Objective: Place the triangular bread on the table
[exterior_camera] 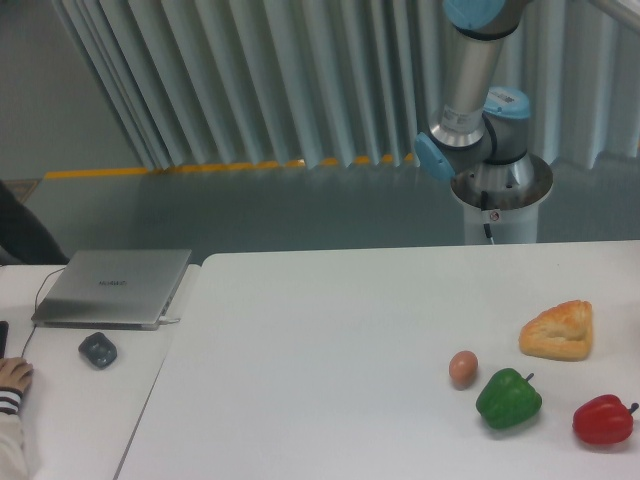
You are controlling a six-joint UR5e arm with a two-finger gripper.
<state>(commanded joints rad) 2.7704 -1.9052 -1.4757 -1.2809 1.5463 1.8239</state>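
The triangular bread [558, 331], a golden-brown flaky wedge, lies flat on the white table [330, 340] near its right edge. Nothing touches it. Only the arm's base and lower links [478, 110] show, standing behind the table's far right side and rising out of the top of the frame. The gripper itself is out of view.
A tan egg [462, 367], a green pepper [508, 398] and a red pepper [603, 420] lie in front of the bread. On the smaller desk at left are a closed grey laptop [113, 287], a dark mouse [97, 349] and a person's hand [14, 375].
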